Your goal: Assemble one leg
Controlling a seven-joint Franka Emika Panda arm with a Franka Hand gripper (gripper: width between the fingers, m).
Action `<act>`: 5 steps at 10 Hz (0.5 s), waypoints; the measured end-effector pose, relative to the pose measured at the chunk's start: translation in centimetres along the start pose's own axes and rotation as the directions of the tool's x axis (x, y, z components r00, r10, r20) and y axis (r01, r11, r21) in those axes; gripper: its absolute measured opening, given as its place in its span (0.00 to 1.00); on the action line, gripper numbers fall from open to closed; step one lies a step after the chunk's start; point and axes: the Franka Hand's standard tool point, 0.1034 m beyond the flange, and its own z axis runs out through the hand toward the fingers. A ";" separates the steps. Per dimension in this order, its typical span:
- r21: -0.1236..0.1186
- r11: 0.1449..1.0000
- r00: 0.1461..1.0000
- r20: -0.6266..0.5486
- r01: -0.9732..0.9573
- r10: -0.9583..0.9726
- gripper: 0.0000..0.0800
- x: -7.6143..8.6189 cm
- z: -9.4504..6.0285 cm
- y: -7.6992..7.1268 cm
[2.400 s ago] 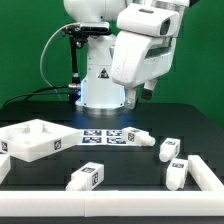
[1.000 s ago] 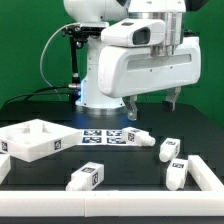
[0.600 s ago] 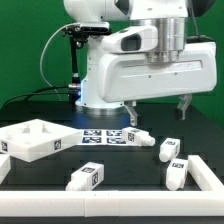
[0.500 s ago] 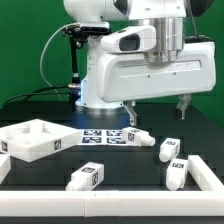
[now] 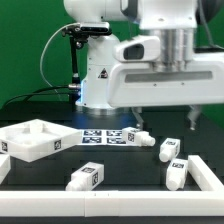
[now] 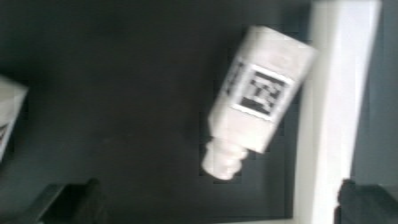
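Observation:
Several white legs with square tags lie on the black table: one (image 5: 170,150) and one (image 5: 176,172) at the exterior view's right, one (image 5: 88,177) at the front, one (image 5: 141,138) by the marker board. My gripper (image 5: 163,118) hangs open and empty above the two right-hand legs, its fingers (image 5: 193,117) wide apart. In the wrist view one leg (image 6: 263,90) lies flat with its tag up and its peg end toward the gripper (image 6: 214,205). It lies clear of the dark fingertips (image 6: 68,200).
The large white panel (image 5: 35,140) lies at the exterior view's left. The marker board (image 5: 108,136) lies in the middle. A white rail (image 5: 205,175) runs along the right; in the wrist view the rail (image 6: 338,100) lies next to the leg. Another white part (image 6: 9,105) shows at that view's edge.
The arm has swung toward the exterior view's right and come lower. The open fingers now hang above the right-hand legs. No part has moved.

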 end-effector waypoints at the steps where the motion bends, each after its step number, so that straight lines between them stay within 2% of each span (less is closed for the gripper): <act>1: 0.030 0.997 0.997 -0.010 -0.070 0.070 0.81 1.6 0.3 -0.5; 2: 0.040 0.999 0.997 -0.069 -0.014 0.017 0.81 2.3 0.5 0.3; 3: 0.037 0.999 0.998 -0.054 -0.024 0.026 0.81 1.7 0.7 0.4; 5: 0.038 0.999 0.998 -0.057 -0.020 0.023 0.81 1.7 0.7 0.3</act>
